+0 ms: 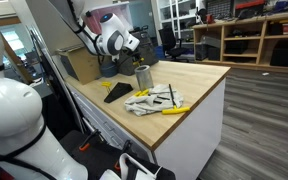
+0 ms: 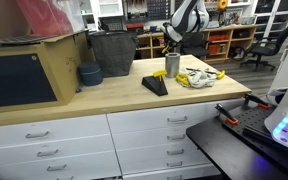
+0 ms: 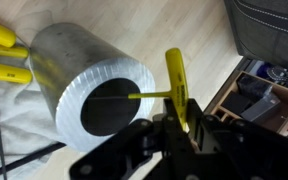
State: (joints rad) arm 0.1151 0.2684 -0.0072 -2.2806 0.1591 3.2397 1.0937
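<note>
Gripper [image 3: 179, 120] was clamped on a yellow T-handle hex key [image 3: 174, 75], shaft pointing into the mouth of the metal cup [image 3: 79, 65]. Cup stood upright on the wooden countertop [image 2: 94, 100], just beside a pile of yellow-handled tools [image 1: 156, 100]. Black wedge [image 2: 155, 86] sat near the cup.

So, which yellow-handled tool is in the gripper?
The yellow-handled tool whose thin shaft points into the metal cup, clamped in the gripper; most of the others lie flat beside the cup.
</note>
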